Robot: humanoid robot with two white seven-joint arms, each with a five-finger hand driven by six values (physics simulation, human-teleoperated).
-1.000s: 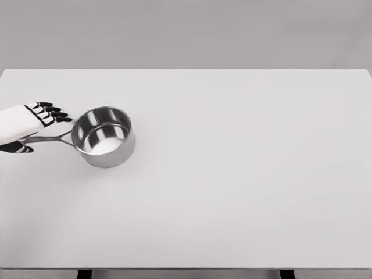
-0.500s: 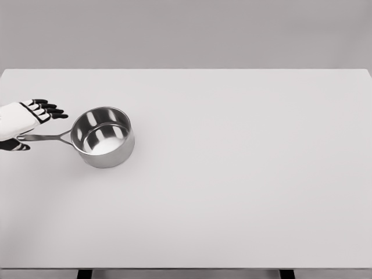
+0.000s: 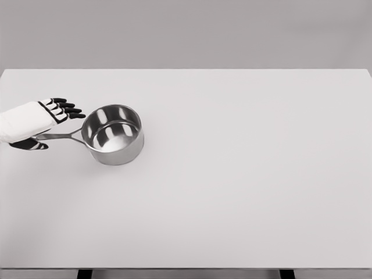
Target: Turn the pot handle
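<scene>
While its black-tipped fingers stretch out straight above the slim metal handle and the thumb sits below (no closed grasp visible), the white left hand flanks a round, polished steel pot standing upright at the matte white table's left side.

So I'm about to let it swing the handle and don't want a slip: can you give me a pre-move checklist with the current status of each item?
1. Left hand at the handle: ok, it straddles the handle's outer end.
2. Firm grip: cannot tell; fingers are extended above, thumb below, contact unclear.
3. Pot upright on the table: ok.
4. Pot empty: ok, only bare metal shows inside.
5. Room to sweep the handle: ok, nothing else near it.
6. Right hand out of the way: ok, it is not in view.
</scene>
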